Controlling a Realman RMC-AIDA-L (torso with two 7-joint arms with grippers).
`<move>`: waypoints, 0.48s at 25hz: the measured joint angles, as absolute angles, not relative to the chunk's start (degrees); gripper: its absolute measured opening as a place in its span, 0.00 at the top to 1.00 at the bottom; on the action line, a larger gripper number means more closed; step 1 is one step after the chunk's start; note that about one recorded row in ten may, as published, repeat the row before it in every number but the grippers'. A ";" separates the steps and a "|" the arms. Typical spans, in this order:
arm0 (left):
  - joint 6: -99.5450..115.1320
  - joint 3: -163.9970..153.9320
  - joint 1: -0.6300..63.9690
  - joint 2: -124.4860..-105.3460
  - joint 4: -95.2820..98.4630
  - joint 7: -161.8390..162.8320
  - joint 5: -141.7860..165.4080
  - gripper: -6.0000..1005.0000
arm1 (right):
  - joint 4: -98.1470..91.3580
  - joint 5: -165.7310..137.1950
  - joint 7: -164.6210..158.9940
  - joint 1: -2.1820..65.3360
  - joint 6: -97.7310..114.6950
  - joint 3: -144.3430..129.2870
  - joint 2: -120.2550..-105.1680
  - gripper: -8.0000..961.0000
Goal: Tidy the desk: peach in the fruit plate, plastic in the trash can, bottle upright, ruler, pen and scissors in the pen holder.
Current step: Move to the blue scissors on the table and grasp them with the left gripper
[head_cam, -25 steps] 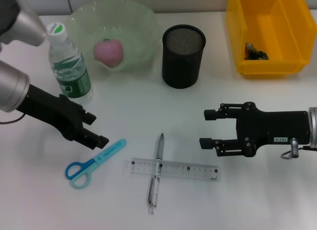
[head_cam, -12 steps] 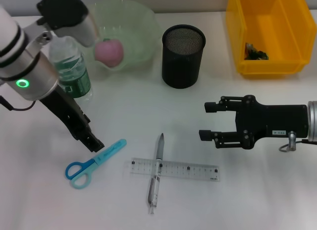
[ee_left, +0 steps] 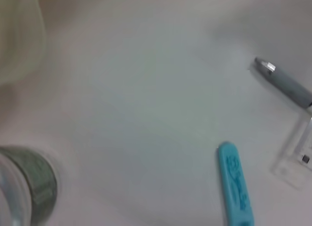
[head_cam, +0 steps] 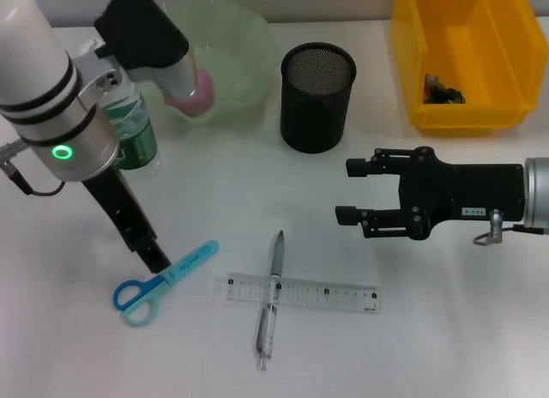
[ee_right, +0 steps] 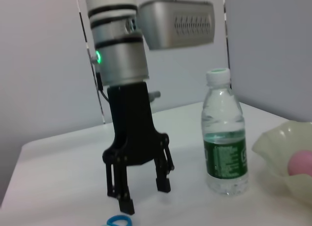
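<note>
My left gripper point(head_cam: 155, 259) points straight down, open, its tips just above the blade end of the blue scissors point(head_cam: 163, 282) lying on the table; the right wrist view shows its fingers point(ee_right: 126, 205) spread. The left wrist view shows the scissors' blue blade cover point(ee_left: 235, 187). A grey pen point(head_cam: 272, 299) lies crossed under a clear ruler point(head_cam: 296, 293). The bottle point(head_cam: 135, 141) stands upright behind my left arm. The pink peach point(head_cam: 196, 98) sits in the green fruit plate point(head_cam: 236, 46). My right gripper point(head_cam: 350, 191) is open and empty, right of the pen. The black mesh pen holder point(head_cam: 317, 98) stands behind.
A yellow bin point(head_cam: 467, 55) at the back right holds a dark crumpled piece of plastic point(head_cam: 442, 89). The left arm's body hides part of the bottle and the plate. White table point(head_cam: 429, 329) lies bare at the front right.
My left arm has swung upright, so its gripper now points down at the scissors' blade end. My right gripper has shifted slightly left and stays open.
</note>
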State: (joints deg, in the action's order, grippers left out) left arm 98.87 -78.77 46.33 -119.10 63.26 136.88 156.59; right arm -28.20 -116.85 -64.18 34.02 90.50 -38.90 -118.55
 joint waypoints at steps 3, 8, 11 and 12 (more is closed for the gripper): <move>98.99 -78.82 46.87 -119.09 61.43 137.12 157.91 0.22 | -28.20 -116.82 -64.46 34.48 90.72 -39.17 -118.74 0.24; 99.63 -78.95 47.10 -119.09 60.83 137.42 158.16 0.22 | -28.20 -116.80 -64.58 34.69 90.85 -39.33 -118.85 0.24; 99.67 -78.99 47.18 -119.10 60.89 137.46 157.88 0.22 | -28.21 -116.80 -64.88 34.71 90.67 -39.40 -118.89 0.24; 99.66 -78.97 47.25 -119.11 60.82 137.50 157.82 0.22 | -28.21 -116.80 -64.97 34.72 90.65 -39.42 -118.90 0.24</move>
State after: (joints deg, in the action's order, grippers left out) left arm 99.67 -78.97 47.25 -119.11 60.82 137.50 157.82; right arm -28.21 -116.80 -64.97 34.72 90.65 -39.42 -118.90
